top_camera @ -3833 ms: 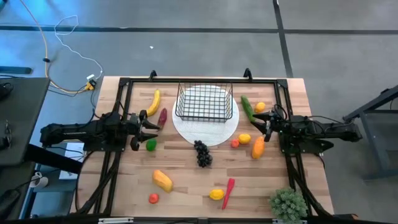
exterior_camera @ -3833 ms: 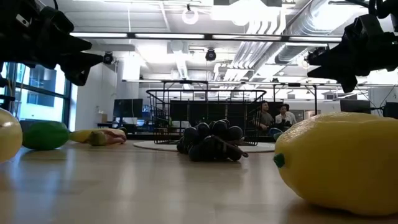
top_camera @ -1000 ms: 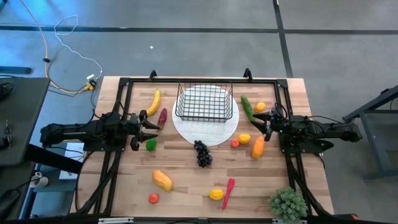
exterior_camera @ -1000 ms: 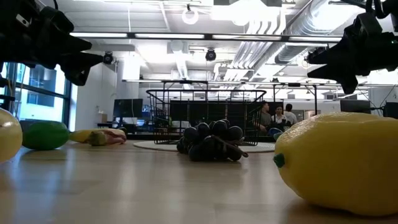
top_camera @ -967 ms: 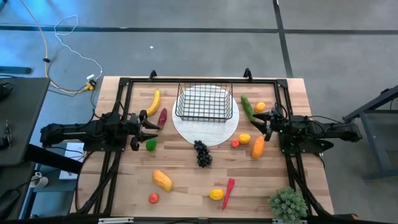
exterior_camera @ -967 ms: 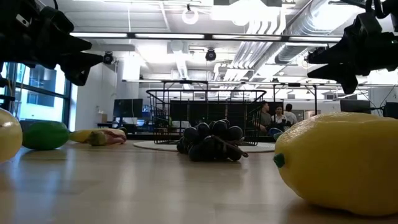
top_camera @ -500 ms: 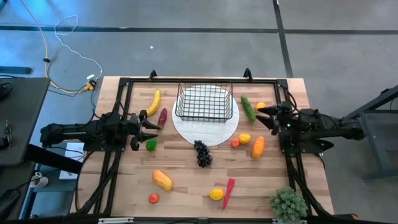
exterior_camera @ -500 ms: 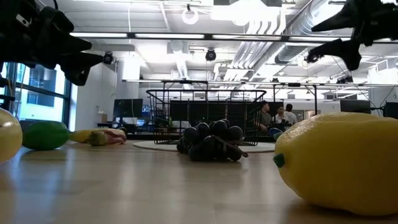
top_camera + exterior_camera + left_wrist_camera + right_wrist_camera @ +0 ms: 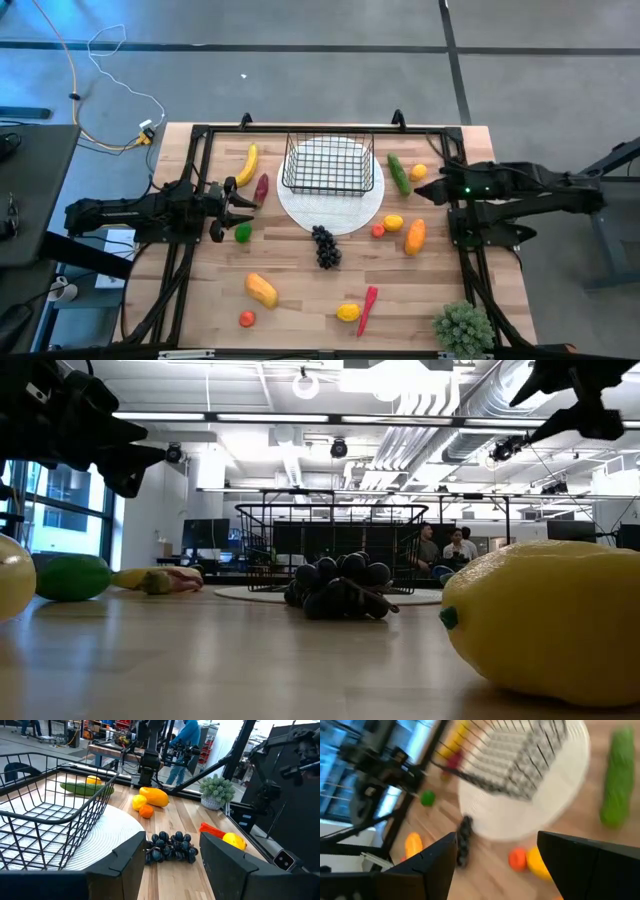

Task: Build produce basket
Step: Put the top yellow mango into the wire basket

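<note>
The black wire basket stands on a round white plate. Produce lies around it on the table: a banana, a cucumber, grapes, a lemon, a red chili and others. My left gripper waits open at the left, pointing level past the basket toward the grapes. My right gripper hangs open above the table's right side near the cucumber, tipped down toward the plate. Nothing is between its fingers.
A green bushy plant stands at the near right corner. A tomato, a second lemon and a yellow-orange piece lie near the front edge. A black frame runs around the tabletop. People sit in the room behind.
My right gripper has risen well above the table, tipped its fingers downward and rolled about its own line. Its fingers now stand wider apart than before. The produce and the basket have stayed where they were.
</note>
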### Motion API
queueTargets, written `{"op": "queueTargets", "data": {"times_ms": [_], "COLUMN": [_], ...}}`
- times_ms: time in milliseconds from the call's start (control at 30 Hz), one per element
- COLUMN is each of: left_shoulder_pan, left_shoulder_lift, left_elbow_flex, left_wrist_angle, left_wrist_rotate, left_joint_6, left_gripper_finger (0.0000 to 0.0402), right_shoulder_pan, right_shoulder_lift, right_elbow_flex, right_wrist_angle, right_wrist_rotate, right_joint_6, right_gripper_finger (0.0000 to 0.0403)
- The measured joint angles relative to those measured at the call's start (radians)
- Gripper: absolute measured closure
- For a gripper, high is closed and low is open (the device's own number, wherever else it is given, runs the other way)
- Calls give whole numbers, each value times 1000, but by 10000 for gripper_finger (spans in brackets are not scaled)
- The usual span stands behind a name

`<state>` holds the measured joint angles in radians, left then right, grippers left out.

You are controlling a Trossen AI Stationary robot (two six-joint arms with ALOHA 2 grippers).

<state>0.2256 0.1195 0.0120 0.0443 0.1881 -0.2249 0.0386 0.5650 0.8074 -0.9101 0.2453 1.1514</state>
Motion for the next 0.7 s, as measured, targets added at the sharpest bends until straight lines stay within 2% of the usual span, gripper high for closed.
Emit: {"op": "queueTargets", "data": {"times_ms": [133,433,567,700], "left_shoulder_pan": [0,0,0,0], "left_shoulder_lift": [0,0,0,0], "left_elbow_flex": [0,0,0,0], "left_wrist_angle": [1,2,8,7], "left_wrist_rotate": [-5,-6,-8,-9], "left_joint_6": [-47,-195,-233,-271], "left_gripper_finger": [227,227,227,227], "right_shoulder_pan": [0,4,9,24], "right_shoulder_lift": [93,246,299,343], "right_elbow_flex": [51,55,55,55], "right_wrist_angle": [-112,-221,-277,-300], "right_wrist_rotate": [-60,-157,-176,-196], "right_joint_6": [139,389,466,475], "right_gripper_finger": [147,147,147,147]}}
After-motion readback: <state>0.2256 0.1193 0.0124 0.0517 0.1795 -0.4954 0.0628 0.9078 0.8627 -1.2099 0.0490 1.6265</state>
